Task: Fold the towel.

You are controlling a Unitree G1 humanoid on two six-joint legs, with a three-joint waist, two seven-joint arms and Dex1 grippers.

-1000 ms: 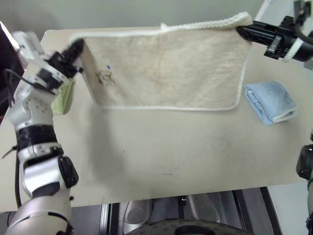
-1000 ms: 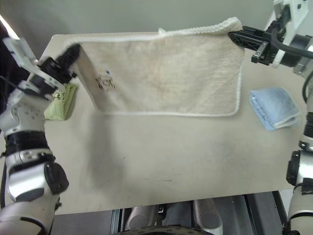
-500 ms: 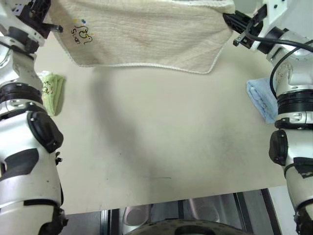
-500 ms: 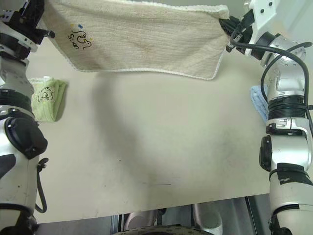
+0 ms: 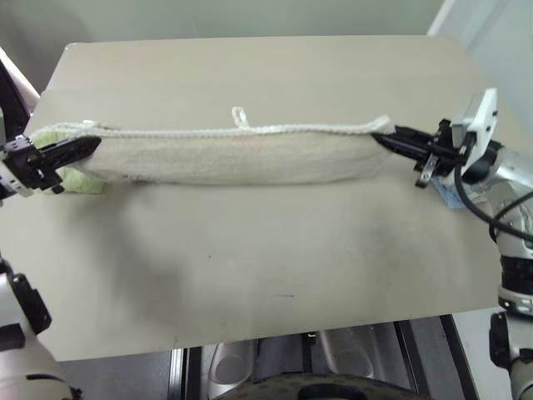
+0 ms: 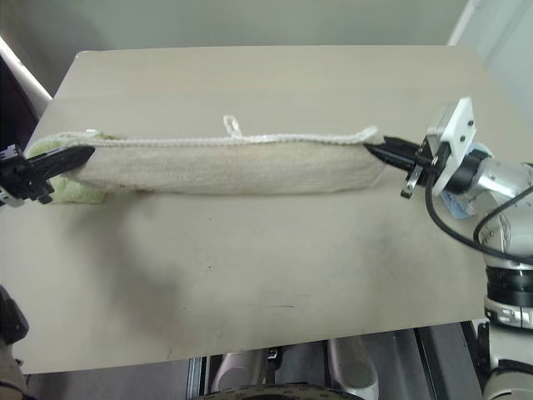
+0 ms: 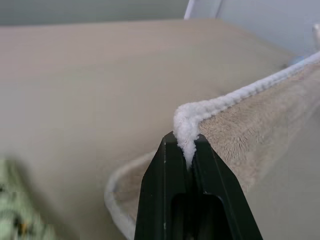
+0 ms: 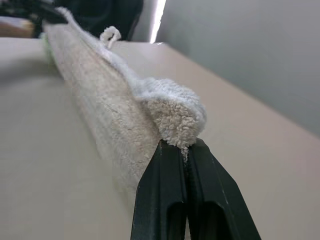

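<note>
The beige towel with white corded edging hangs stretched in a long low band between my two grippers, just above the tan table. Its small hanging loop sticks up at the middle of the top edge. My left gripper is shut on the towel's left corner, and the pinched white cord shows between the black fingers. At the other end my right gripper is shut on the right corner. The lower part of the towel drapes below the held edge.
A light green folded cloth lies on the table at the left, partly behind the towel's left end. A bit of a light blue cloth peeks out beneath my right gripper's wrist. Bare table surface extends in front of and behind the towel.
Both grippers have come down and back toward me with the towel. It was held up as a broad sheet and now hangs low as a narrow band. The camera view has stayed about the same.
</note>
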